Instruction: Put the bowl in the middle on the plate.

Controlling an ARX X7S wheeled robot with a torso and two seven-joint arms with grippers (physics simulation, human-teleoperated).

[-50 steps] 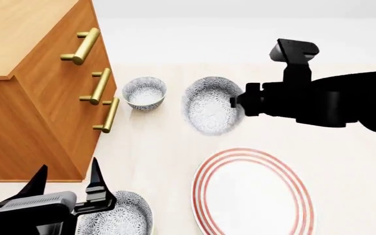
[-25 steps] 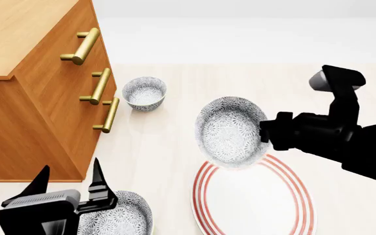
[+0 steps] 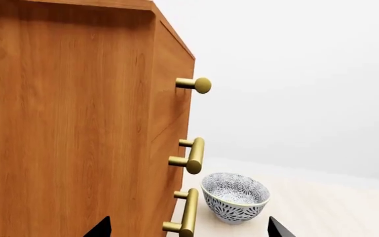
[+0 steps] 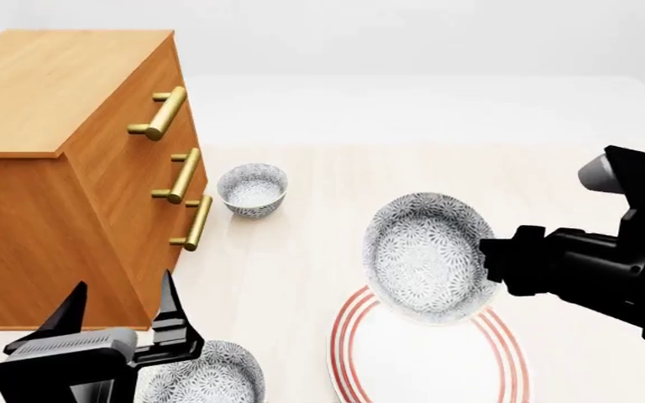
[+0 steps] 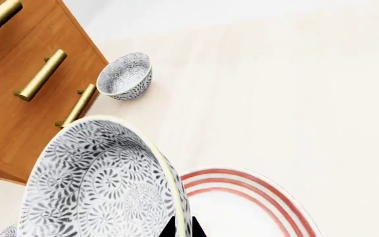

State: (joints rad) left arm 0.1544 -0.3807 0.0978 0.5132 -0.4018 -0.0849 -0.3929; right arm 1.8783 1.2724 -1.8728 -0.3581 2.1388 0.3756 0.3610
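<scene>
Bowl (image 4: 429, 256), empty and tipped on edge, hangs pinched by its rim in the right tool (image 4: 489, 262) above the empty plate (image 4: 502, 353); left tool (image 4: 121, 315) spread wide.

I see the bowl (image 4: 429, 256) up in the air, tipped on its side so its inside faces me. It is white with blue-grey flowers all over. Under it lies the plate (image 4: 435, 361), big, flat and white, with thin red rings.

Bowl (image 4: 429, 256) now above plate (image 4: 435, 357).
</scene>
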